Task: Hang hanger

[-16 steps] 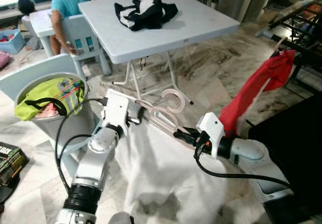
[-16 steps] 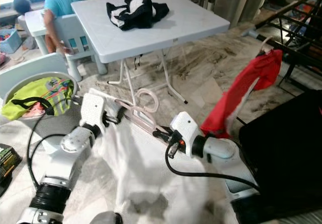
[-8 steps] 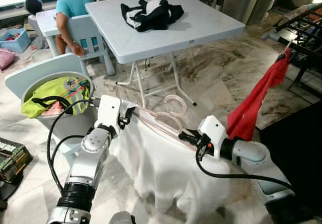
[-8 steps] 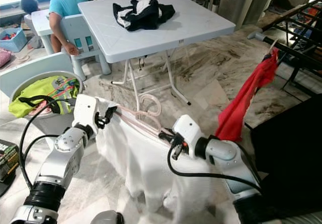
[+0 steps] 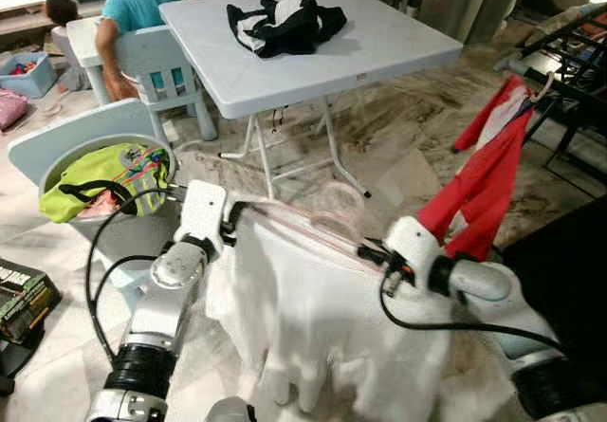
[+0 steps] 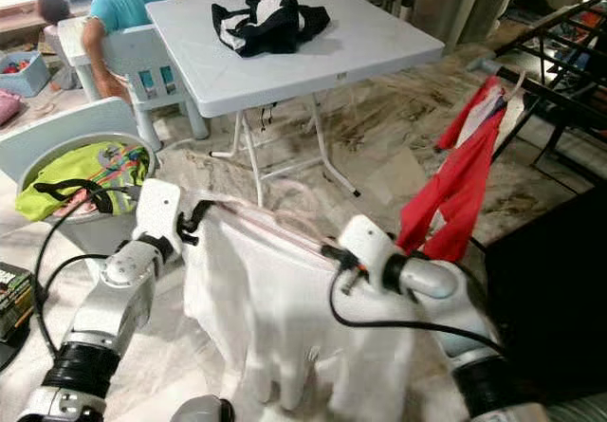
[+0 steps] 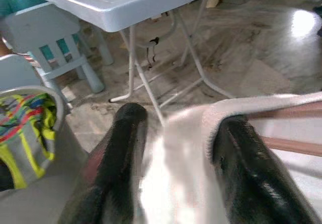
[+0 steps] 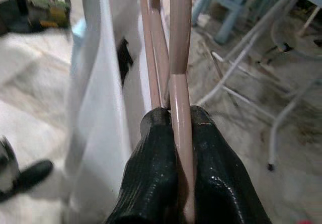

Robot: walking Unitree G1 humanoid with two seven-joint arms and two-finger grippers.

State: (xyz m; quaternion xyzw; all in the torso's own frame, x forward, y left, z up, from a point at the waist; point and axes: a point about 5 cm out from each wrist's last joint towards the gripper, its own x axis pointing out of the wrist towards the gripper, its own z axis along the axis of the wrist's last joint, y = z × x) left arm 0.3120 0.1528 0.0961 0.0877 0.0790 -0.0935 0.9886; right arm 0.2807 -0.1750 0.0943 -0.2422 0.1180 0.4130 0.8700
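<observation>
Between the two silver arms, head views: a pink hanger (image 5: 308, 225) carrying a white garment (image 5: 303, 318) is held up off the marble floor (image 5: 398, 137), the cloth draping down from its bar; hanger hook blurred, near the legs of the grey folding table (image 5: 379, 43). Left gripper (image 5: 235, 215) at the hanger's left end, right gripper (image 5: 372, 248) at its right end. On the table, a black-and-white garment (image 5: 283, 24). Left of the robot, a grey basket (image 5: 133, 232) with a yellow-green cloth (image 5: 95, 180); behind it a pale blue chair (image 5: 156, 57) and a seated person in a teal shirt (image 5: 133, 5). To the right, a red garment (image 5: 488, 180) hangs from a dark rack (image 5: 569, 47). Right eye view: same layout; a dark box (image 6: 11, 294) sits on the floor at far left. Left wrist view: two black fingers (image 7: 121, 153) spread apart, with the white garment's edge and a pink bar of the hanger lying against the one (image 7: 246, 163); whether they actually grip the cloth cannot be told. Table legs and basket beyond. Right wrist view: black fingertips (image 8: 156, 173) pressed together, pinching the pink hanger rod (image 8: 180, 83), which runs straight away from them; white cloth hangs alongside, blurred floor and table legs past it.
</observation>
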